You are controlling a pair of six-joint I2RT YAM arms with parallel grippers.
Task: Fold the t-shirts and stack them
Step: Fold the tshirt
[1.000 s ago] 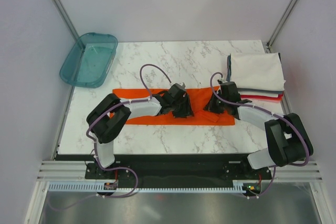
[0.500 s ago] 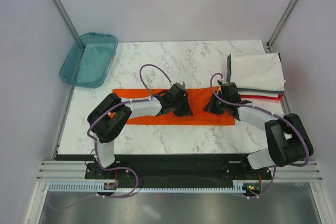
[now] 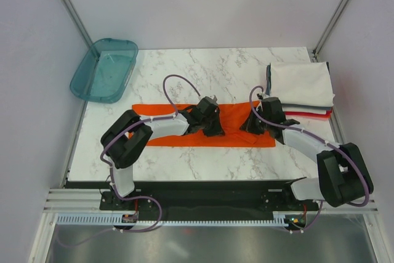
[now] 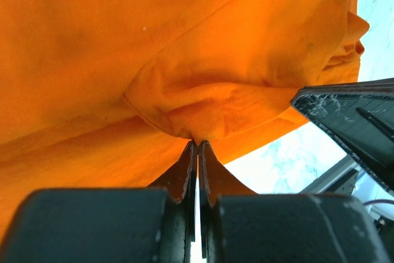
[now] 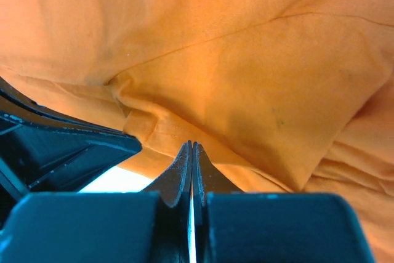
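Cloth of the orange t-shirt (image 4: 123, 41) is pinched between the closed jaws of the left gripper (image 4: 198, 147); in the left wrist view a small puckered fold with a stitched hem runs down into the tips, which meet with no visible gap. The right gripper (image 5: 191, 147) is likewise closed on the same garment, its tips meeting on a seamed fold in the right wrist view. Each wrist view shows the other gripper's dark body just beside the pinch. From above, the orange t-shirt (image 3: 166, 129) lies as a long flat band across the near half of the marble table (image 3: 203, 69), bright and plain in colour, smooth at its left end and rumpled into creases between and around the two grippers. A stack of folded t-shirts (image 3: 301, 84), white on top with red and darker layers under it, sits at the far right corner, just beside the band's right end but apart from it. A teal tray (image 3: 80, 81) overhangs the far left corner. The left arm bends at the elbow and reaches right along the band to its middle; the right arm reaches left and away toward the band's right part. Both wrists are low over the cloth, near each other but apart.
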